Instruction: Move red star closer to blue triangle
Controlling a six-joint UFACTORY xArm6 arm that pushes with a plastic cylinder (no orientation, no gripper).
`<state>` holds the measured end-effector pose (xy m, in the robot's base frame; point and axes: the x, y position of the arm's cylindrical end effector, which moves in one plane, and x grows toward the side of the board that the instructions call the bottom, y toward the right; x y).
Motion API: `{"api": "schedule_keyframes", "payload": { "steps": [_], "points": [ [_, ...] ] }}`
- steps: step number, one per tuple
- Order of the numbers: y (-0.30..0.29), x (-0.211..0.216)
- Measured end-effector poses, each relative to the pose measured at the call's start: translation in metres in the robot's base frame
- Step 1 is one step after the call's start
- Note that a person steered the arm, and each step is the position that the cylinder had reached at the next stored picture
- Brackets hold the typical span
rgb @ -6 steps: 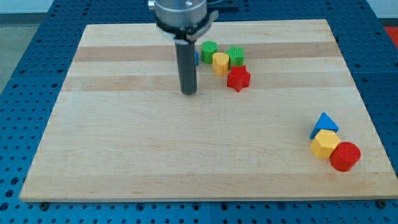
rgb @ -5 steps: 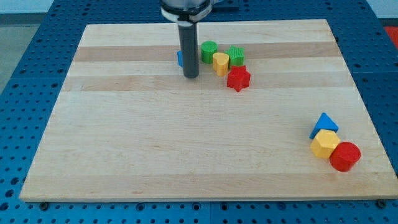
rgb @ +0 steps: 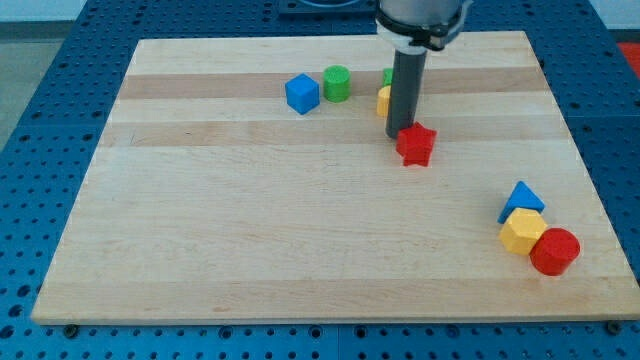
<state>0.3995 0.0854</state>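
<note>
The red star [rgb: 416,145] lies right of the board's middle, in the upper half. My tip [rgb: 401,134] touches its upper left side. The blue triangle [rgb: 522,198] sits near the board's right edge, lower down, well apart from the star. The rod hides most of a yellow block [rgb: 383,100] and a green block [rgb: 387,76] behind it.
A blue cube [rgb: 302,93] and a green cylinder [rgb: 337,83] sit near the view's top, left of the rod. A yellow hexagon [rgb: 523,231] and a red cylinder [rgb: 554,251] touch just below the blue triangle. The wooden board [rgb: 200,230] rests on a blue pegboard.
The rod moved right, from left of the cluster to the red star. The star has shifted right and down. The blue cube is now uncovered.
</note>
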Motion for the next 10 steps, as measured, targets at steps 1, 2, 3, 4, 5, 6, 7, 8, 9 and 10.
{"api": "schedule_keyframes", "payload": {
  "steps": [1, 2, 3, 4, 5, 6, 7, 8, 9, 10],
  "points": [
    [0.008, 0.019],
    [0.021, 0.021],
    [0.032, 0.022],
    [0.034, 0.036],
    [0.034, 0.056],
    [0.034, 0.074],
    [0.034, 0.086],
    [0.034, 0.099],
    [0.034, 0.098],
    [0.035, 0.076]
  ]
}}
